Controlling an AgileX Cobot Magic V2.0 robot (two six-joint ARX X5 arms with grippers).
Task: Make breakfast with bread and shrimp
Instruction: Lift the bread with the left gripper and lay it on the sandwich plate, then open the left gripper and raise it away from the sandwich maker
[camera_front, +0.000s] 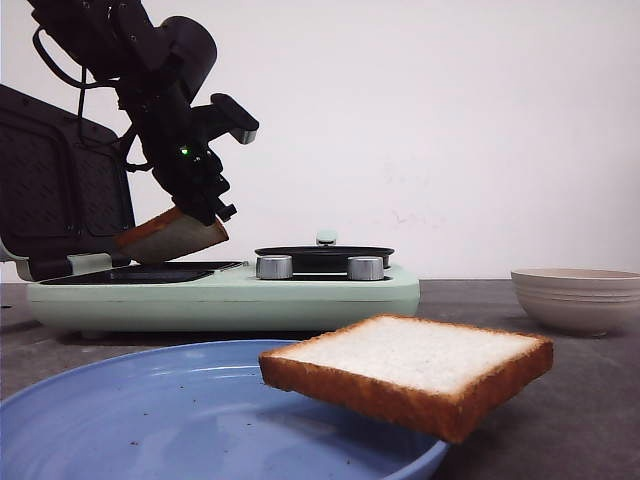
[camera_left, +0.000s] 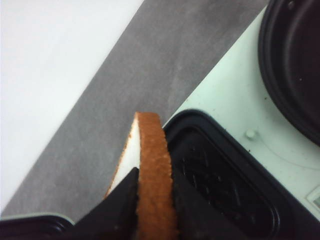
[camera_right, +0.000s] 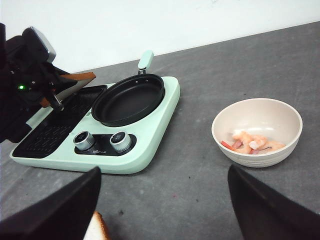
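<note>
My left gripper (camera_front: 207, 208) is shut on the edge of one bread slice (camera_front: 172, 238) and holds it tilted just above the dark grill plate (camera_front: 140, 272). In the left wrist view both fingers (camera_left: 127, 197) pinch its brown crust (camera_left: 152, 150). The second bread slice (camera_front: 410, 365) lies flat on the rim of the blue plate (camera_front: 150, 420); its corner shows in the right wrist view (camera_right: 97, 231). The shrimp (camera_right: 252, 142) lie in the beige bowl (camera_right: 257, 117). My right gripper (camera_right: 160, 210) is open and empty above the table, between the plate and the bowl.
The mint-green breakfast maker (camera_front: 230, 295) has its grill lid (camera_front: 60, 190) open upright at the left, a round black pan (camera_front: 325, 256) and two metal knobs (camera_front: 365, 268). The bowl (camera_front: 580, 298) stands at the right on the grey table.
</note>
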